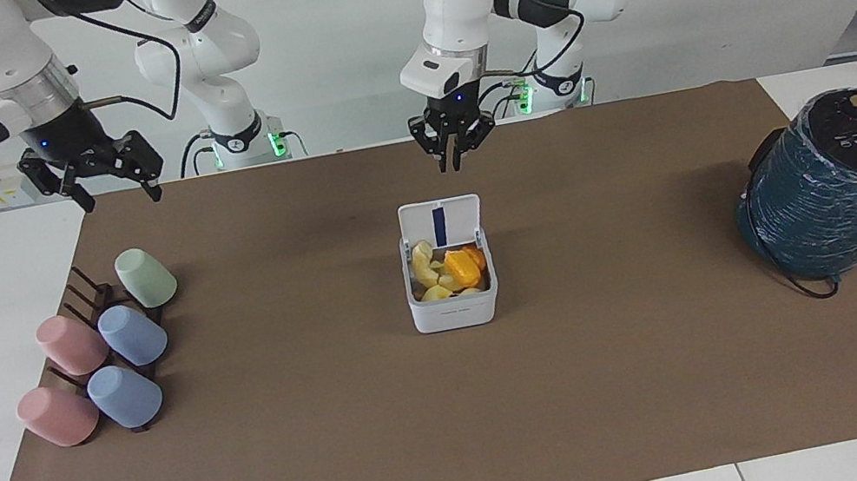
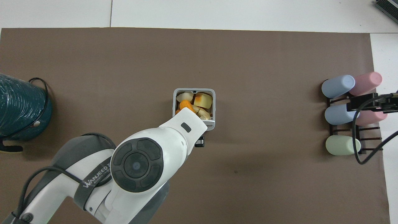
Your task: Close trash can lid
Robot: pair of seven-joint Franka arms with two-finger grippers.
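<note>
The white trash can [image 1: 454,306] stands mid-mat, filled with yellow and orange scraps. Its lid [image 1: 440,219] stands upright on the edge nearer the robots, blue strip showing. My left gripper [image 1: 457,161] hangs in the air above the lid, over the mat just on the robots' side of it, fingers part open and empty, not touching. In the overhead view my left arm covers part of the trash can [image 2: 194,91]. My right gripper [image 1: 110,186] waits open, raised over the cup rack.
A dark rack with several pastel cups [image 1: 100,351] lies toward the right arm's end of the brown mat, also in the overhead view [image 2: 342,115]. A large teal cylinder with a black top [image 1: 841,181] stands toward the left arm's end.
</note>
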